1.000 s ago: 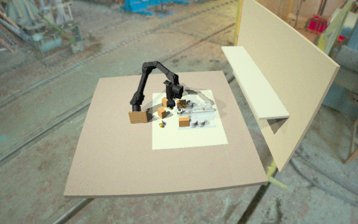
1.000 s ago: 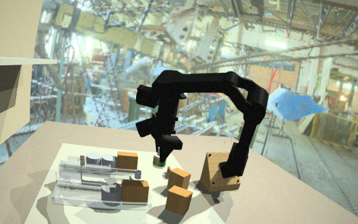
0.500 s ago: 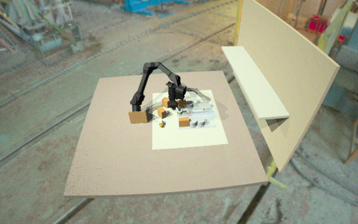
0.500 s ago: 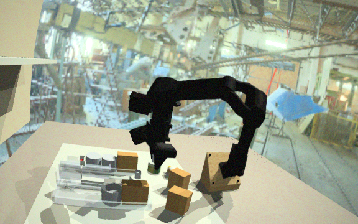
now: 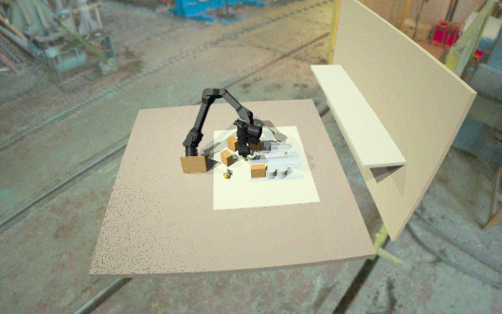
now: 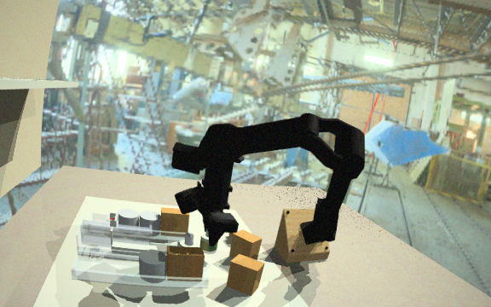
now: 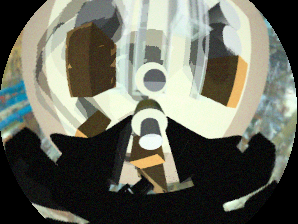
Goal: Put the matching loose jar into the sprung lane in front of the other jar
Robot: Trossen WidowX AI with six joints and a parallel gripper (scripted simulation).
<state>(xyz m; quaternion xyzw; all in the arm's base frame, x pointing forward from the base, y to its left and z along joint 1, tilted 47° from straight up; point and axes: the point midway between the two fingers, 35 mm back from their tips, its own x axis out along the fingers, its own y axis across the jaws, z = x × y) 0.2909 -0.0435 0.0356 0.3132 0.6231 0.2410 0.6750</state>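
The whole table [image 5: 155,244] is being viewed from high and far; its mat corner is being shared by a near, low exterior view.

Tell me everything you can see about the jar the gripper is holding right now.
The jar is small and round, with a dark olive body and a light lid on top, as the wrist view shows it from above. It sits upright, clamped between the dark fingers of the gripper. In the exterior view only its lower, olive-looking part shows below the fingers, low over the white mat, at the front of the clear lanes. Whether it touches the mat cannot be told. A similar jar stands just ahead of it.
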